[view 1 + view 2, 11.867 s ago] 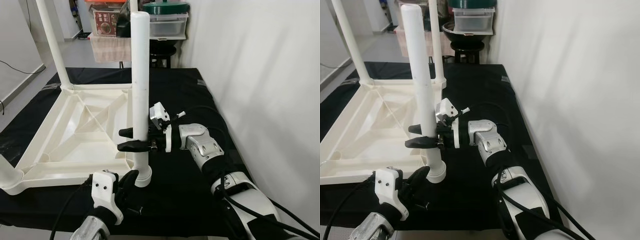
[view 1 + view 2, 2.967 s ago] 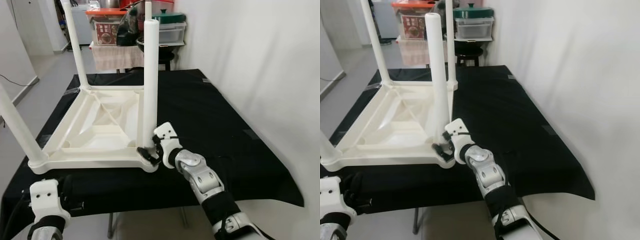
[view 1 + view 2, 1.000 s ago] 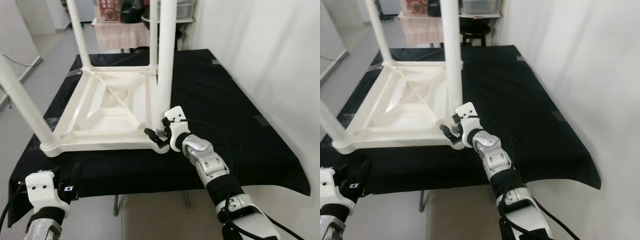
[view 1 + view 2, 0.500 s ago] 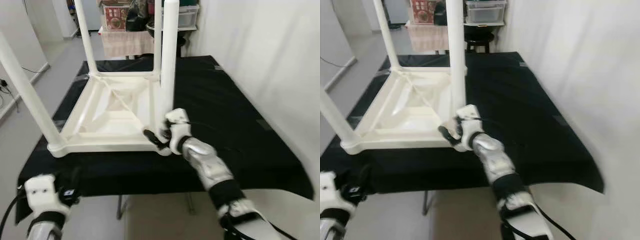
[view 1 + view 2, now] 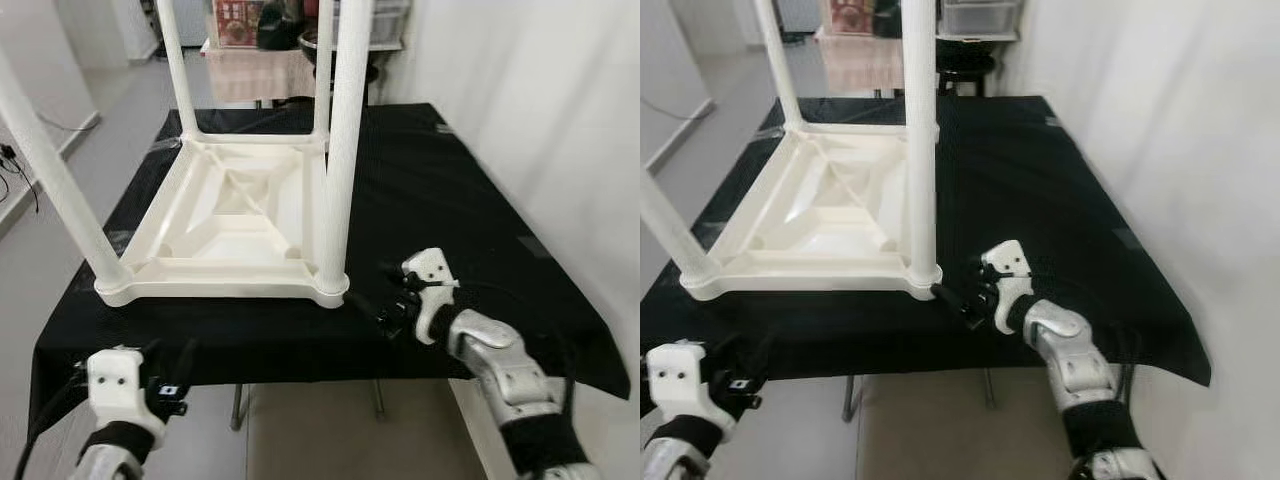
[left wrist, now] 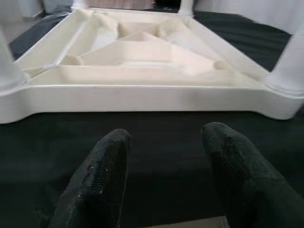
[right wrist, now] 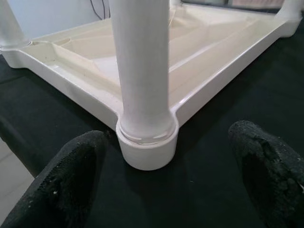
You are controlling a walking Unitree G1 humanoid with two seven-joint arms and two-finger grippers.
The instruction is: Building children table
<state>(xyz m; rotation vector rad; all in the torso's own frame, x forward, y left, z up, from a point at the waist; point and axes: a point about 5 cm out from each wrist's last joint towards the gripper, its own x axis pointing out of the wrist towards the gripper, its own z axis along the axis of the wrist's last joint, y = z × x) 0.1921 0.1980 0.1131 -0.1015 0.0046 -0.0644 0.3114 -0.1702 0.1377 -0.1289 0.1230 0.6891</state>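
the white children's table (image 5: 225, 215) lies upside down on the black-covered bench (image 5: 450, 200), four legs seemingly seated. the near-right leg (image 7: 142, 71) stands socketed. the right gripper (image 5: 962, 299) and left gripper (image 6: 161, 175) hold nothing, fingers spread; flipping remains.

One upturned white table (image 5: 235, 215) — four legs (image 5: 345, 150) — two grippers: left (image 6: 164, 180), right (image 7: 175, 183).

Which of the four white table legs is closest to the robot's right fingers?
The near right-hand leg, standing in the corner socket just ahead of the open right gripper. The other three legs stand at the farther corners of the upturned tabletop.
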